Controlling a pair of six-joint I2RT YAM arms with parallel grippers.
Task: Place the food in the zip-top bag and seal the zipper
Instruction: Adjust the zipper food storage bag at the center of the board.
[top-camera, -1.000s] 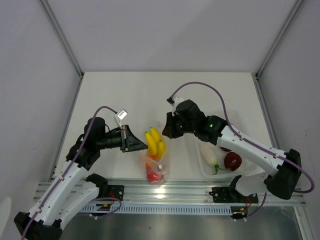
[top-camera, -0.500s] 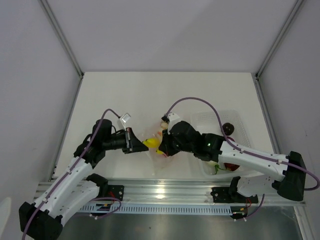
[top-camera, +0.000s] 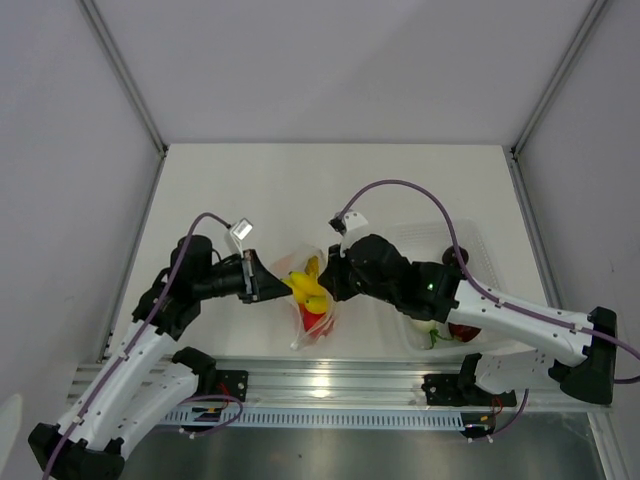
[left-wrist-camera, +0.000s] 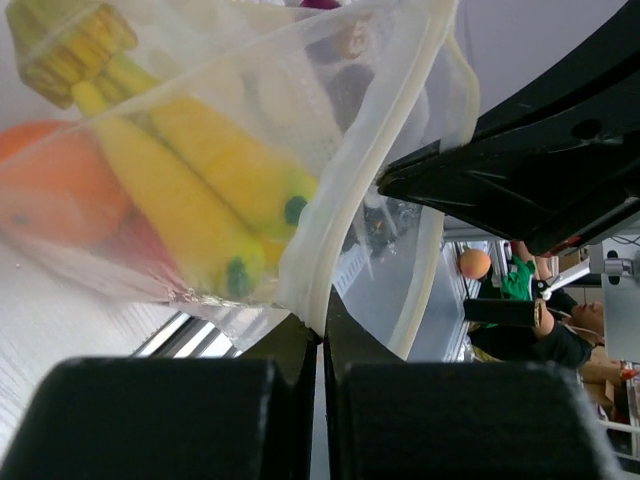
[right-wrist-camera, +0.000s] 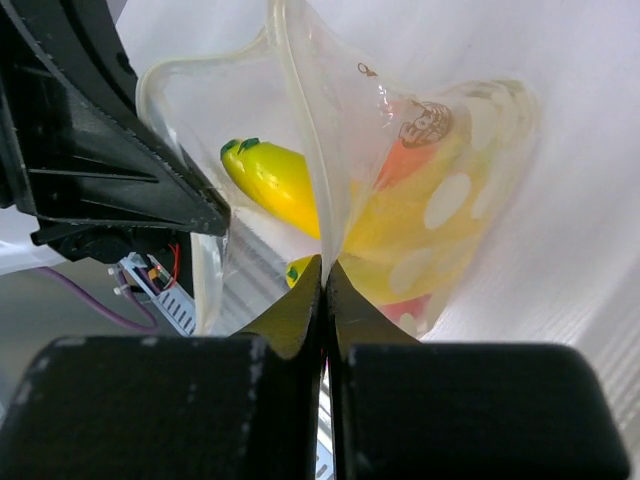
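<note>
Two things stay hard for you to read. In the top view the right arm covers most of the clear tray (top-camera: 425, 238), so you see only a sliver of the red fruit (top-camera: 463, 330) under it and a dark round piece (top-camera: 460, 258) at its far edge. Through the crinkled film of the zip-top bag (top-camera: 312, 305) the orange ball (left-wrist-camera: 55, 200) is a blur, and you cannot tell how much of the zipper (left-wrist-camera: 345, 190) is pressed together.

Your left gripper (left-wrist-camera: 320, 325) has its fingers closed tight on the bag's rim strip. Your right gripper (right-wrist-camera: 325, 285) pinches the rim the same way from the opposite side, jaws fully together on the film. The bag hangs between them with the banana bunch (top-camera: 308, 284) inside.
</note>
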